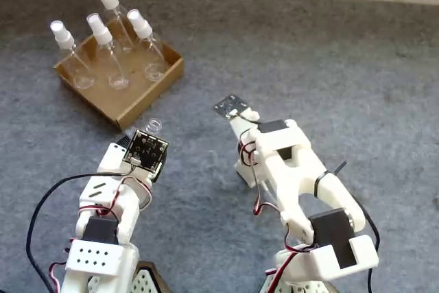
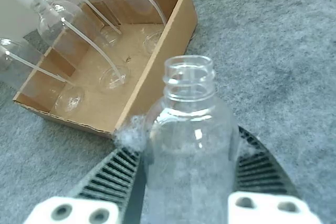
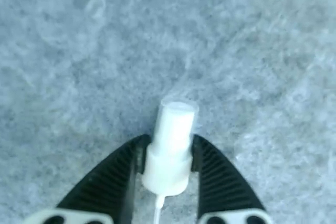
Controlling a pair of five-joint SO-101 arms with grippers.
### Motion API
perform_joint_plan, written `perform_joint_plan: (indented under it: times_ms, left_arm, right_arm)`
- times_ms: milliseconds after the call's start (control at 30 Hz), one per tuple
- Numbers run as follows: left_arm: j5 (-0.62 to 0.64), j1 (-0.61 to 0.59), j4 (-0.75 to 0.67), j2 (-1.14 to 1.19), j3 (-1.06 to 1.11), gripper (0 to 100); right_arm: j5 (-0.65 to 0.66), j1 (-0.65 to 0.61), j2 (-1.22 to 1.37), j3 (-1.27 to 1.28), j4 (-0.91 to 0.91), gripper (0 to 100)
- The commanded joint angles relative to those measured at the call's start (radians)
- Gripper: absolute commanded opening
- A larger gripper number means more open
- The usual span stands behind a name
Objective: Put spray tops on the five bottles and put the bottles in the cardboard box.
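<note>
My left gripper (image 2: 189, 153) is shut on a clear bottle (image 2: 190, 124) with an open, uncapped neck, held tilted forward just short of the cardboard box (image 2: 160, 69). In the high view the bottle's neck (image 1: 153, 126) pokes out ahead of the left arm, near the box's (image 1: 156, 90) front corner. Several clear bottles with white spray tops (image 1: 101, 30) stand inside the box. My right gripper (image 3: 169, 145) is shut on a white spray top (image 3: 172, 129) over the grey carpet, its thin tube trailing back between the fingers. The right arm (image 1: 281, 162) sits at centre right, pointing down.
Grey carpet (image 1: 329, 66) covers the whole work surface. The box stands at the far left, with open carpet between it and the right arm. A pale wall edge runs along the far side.
</note>
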Motion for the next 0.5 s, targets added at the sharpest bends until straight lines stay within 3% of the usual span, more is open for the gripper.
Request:
perform_joint_plan:
  times_ms: [0,200,467]
  left_arm:
    - [-0.008,0.081,-0.014,-0.016,0.025,6]
    - [-0.005,0.199,-0.012,-0.016,0.025,6]
    - [-0.005,0.321,-0.015,-0.016,0.025,6]
  right_arm:
    - [0.009,0.004,-0.013,-0.012,0.013,1.9]
    - [-0.002,0.025,-0.150,-0.019,0.041,1.9]
    - [-0.153,0.022,-0.567,-0.079,0.186,1.9]
